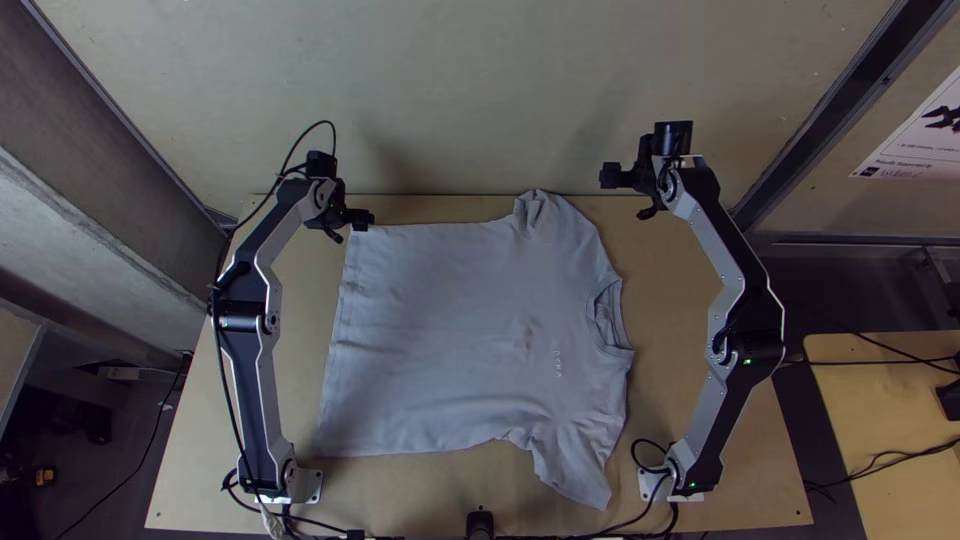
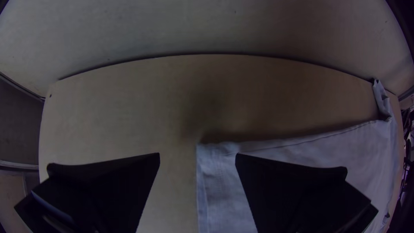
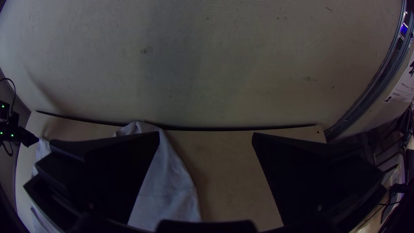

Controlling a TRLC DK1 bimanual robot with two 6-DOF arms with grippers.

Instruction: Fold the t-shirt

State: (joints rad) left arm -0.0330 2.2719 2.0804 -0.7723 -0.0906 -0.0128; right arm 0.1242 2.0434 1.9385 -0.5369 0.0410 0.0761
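With both arms (image 1: pixel 742 285) bent, the left hand (image 1: pixel 362 218) and right hand (image 1: pixel 610 176) have their fingers (image 2: pixel 108 185) parted wide.

Light wooden table (image 1: pixel 665 310), pale t-shirt (image 1: pixel 450 320) spread on it, collar (image 1: pixel 603 325) rightward, arm bases (image 1: pixel 303 486) and cables (image 1: pixel 633 458) along near edge

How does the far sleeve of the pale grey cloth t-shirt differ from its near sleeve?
The far sleeve is rumpled at its end; the near sleeve lies flatter. The far sleeve reaches the far edge of the wooden table; the near sleeve stops short of the near edge. Both are grey cloth, neither gripped.
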